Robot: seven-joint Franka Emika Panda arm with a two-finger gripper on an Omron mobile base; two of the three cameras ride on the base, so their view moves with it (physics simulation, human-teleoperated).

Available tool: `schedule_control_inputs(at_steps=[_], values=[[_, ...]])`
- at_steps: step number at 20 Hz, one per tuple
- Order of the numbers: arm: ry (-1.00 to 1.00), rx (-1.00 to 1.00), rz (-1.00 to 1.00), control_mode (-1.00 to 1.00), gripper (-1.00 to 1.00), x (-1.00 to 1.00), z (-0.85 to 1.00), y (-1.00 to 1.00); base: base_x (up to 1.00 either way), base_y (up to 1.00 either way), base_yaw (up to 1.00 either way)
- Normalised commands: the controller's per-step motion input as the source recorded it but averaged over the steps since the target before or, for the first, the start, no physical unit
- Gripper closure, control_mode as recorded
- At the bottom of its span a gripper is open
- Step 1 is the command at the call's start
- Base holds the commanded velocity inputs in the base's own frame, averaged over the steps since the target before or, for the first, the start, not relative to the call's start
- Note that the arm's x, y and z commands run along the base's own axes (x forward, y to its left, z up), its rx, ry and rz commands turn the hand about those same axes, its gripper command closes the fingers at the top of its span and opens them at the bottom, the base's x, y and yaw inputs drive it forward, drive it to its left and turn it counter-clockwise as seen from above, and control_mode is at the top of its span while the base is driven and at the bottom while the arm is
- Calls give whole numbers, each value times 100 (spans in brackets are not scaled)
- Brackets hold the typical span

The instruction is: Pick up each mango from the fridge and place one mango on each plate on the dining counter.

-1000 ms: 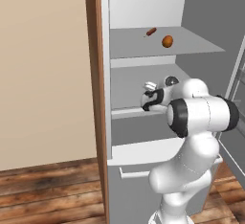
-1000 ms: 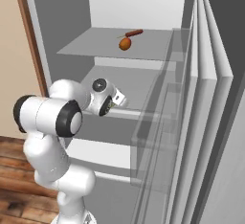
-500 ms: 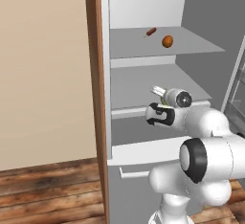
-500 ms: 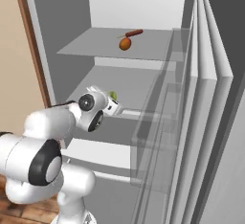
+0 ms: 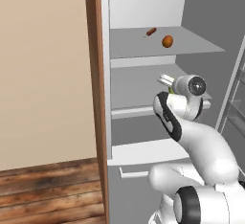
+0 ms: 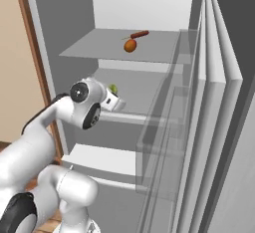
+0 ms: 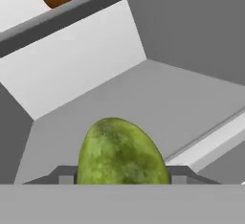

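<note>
A: Currently, tool [image 7: 122, 182] status?
B: Clamped on the yellow-green mango [image 7: 122, 152], just above the fridge's [image 5: 143, 10] middle shelf [image 5: 139, 82].
A: Orientation?
B: Long axis points away from the tool. The orange mango [image 5: 167, 41] lies on the upper shelf.

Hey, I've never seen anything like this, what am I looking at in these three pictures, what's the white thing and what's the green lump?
The white thing is a robot arm reaching into an open fridge in a computer-drawn kitchen. Two pictures come from cameras on the robot's base, behind the arm to its left and to its right. The third comes from a camera on the hand, looking along its gripper. The green lump is a green mango, and the jaws are shut on it, over the middle shelf. On the top shelf lie an orange mango and a thin sausage beside it.
</note>
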Motion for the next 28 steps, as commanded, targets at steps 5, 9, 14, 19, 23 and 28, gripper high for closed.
schedule_control_inputs(at_steps=[5,9,14,19,23,28], values=[[20,0,-3,-100,100,-58,49,-2,0,0,0],[2,0,0,-100,100,-91,12,0,0,0,0],[-3,0,0,-100,100,-91,31,0,0,0,0],[0,0,0,-100,100,-81,43,0,0,0,0],[3,0,0,-100,100,-62,39,0,0,0,0],[19,0,0,-100,100,-43,22,1,0,0,0]])
